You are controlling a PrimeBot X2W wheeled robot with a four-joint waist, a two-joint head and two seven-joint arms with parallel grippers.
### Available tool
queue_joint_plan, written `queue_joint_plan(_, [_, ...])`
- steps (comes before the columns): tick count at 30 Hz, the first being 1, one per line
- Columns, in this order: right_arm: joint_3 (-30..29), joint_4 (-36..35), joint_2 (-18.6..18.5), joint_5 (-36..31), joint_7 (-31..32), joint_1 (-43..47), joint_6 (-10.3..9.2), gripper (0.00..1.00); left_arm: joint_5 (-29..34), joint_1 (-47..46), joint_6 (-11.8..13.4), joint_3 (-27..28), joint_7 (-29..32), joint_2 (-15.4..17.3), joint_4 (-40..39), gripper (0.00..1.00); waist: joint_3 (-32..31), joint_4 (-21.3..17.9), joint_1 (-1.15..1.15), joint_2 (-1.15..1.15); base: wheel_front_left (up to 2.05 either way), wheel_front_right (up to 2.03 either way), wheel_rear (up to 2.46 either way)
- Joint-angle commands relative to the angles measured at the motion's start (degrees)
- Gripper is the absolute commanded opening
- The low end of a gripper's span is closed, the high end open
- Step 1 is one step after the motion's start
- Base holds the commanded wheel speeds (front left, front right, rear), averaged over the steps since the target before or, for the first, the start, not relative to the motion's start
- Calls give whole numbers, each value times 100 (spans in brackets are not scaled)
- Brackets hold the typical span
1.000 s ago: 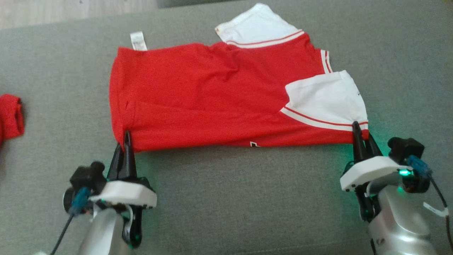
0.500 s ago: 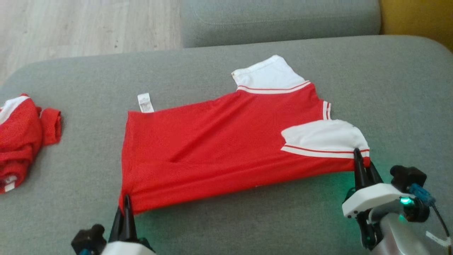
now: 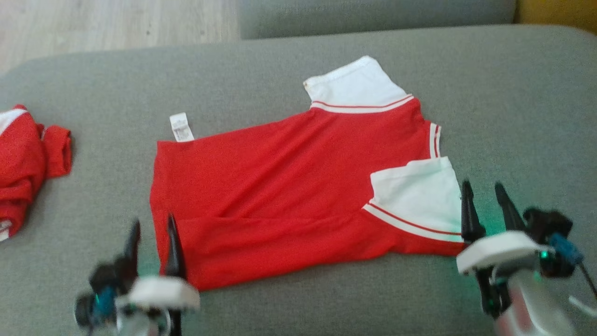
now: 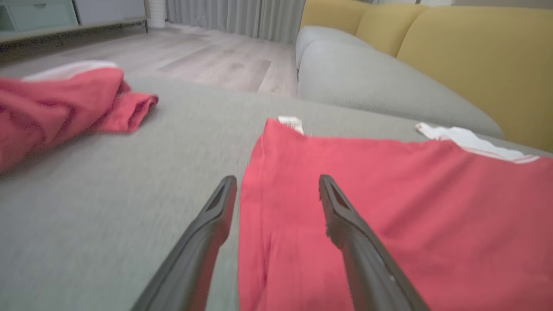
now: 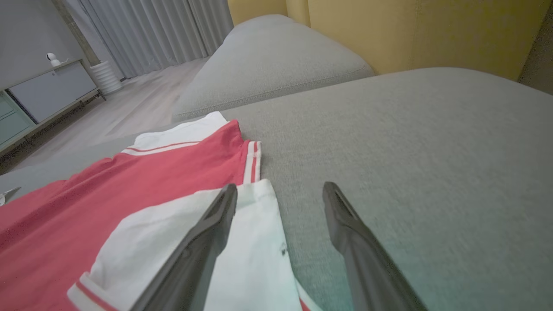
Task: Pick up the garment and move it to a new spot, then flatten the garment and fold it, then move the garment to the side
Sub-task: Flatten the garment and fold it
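Note:
The garment [image 3: 289, 186] is a red shirt with white sleeves, lying folded lengthwise on the grey sofa cushion [image 3: 289, 303]. Its near left corner [image 4: 302, 242] lies under my left gripper [image 3: 152, 225], which stands open with nothing pinched. One white sleeve [image 3: 419, 200] lies at the near right, and my right gripper [image 3: 483, 188] hangs open over its outer edge [image 5: 255, 259]. Both pairs of fingers are spread, one finger over cloth and one over bare cushion. A white label [image 3: 181, 127] sticks out at the far left corner.
A second red garment [image 3: 23, 158] lies crumpled at the cushion's left end [image 4: 65, 108]. Another grey cushion [image 5: 268, 65] and a yellow sofa back [image 5: 410, 30] stand beyond. Wooden floor [image 3: 116, 23] lies past the far edge.
Both grippers have opened and let go of the garment's near corners, which now lie on the cushion. The head camera has shifted, bringing more of the second garment into view.

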Motion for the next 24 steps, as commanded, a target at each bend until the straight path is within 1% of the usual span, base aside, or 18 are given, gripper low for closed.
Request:
queue_joint_plan(1, [184, -226, -53, -48, -37, -352, -5, 100, 146, -556, 39, 300, -30, 63, -162, 100, 228, -48, -1, 0, 0, 0, 0])
queue_joint_plan(5, [398, -334, -31, -98, -37, -700, -5, 100, 396, -1357, 49, 542, -30, 175, 402, 100, 562, -163, -1, 0, 0, 0, 0])
queue_joint_plan(9, [664, -418, -12, -89, -37, -1029, -5, 100, 459, -2149, 93, 728, -30, 342, 1119, 100, 896, -311, -1, 0, 0, 0, 0])
queue_joint_plan(10, [664, -418, -12, -89, -37, -1029, -5, 100, 459, -2149, 93, 728, -30, 342, 1119, 100, 896, -311, -1, 0, 0, 0, 0])
queue_joint_plan(13, [808, -473, 0, -47, -37, -1209, -5, 100, 482, -2615, 128, 835, -30, 489, 1625, 100, 1114, -423, -1, 0, 0, 0, 0])
queue_joint_plan(17, [925, -557, 9, 14, -37, -1347, -5, 100, 484, -3002, 33, 902, -30, 583, 2066, 100, 1322, -519, -1, 0, 0, 0, 0])
queue_joint_plan(20, [963, -588, -10, 32, -37, -1400, -5, 100, 517, -3156, 12, 929, -30, 616, 2292, 100, 1435, -551, -1, 0, 0, 0, 0])
queue_joint_plan(21, [967, -594, -26, 41, -37, -1426, -5, 100, 534, -3190, -7, 922, -30, 617, 2359, 88, 1461, -552, -1, 0, 0, 0, 0])
queue_joint_plan(22, [969, -593, -44, 49, -37, -1460, -5, 100, 550, -3222, -43, 909, -30, 612, 2407, 51, 1491, -548, -1, 0, 0, 0, 0])
queue_joint_plan(23, [975, -587, -65, 54, -37, -1503, -5, 100, 564, -3249, -78, 898, -30, 604, 2452, 35, 1516, -538, -1, 0, 0, 0, 0])
queue_joint_plan(24, [986, -570, -91, 60, -37, -1558, -5, 100, 587, -3274, -106, 880, -30, 596, 2488, 0, 1536, -522, -1, 0, 0, 0, 0])
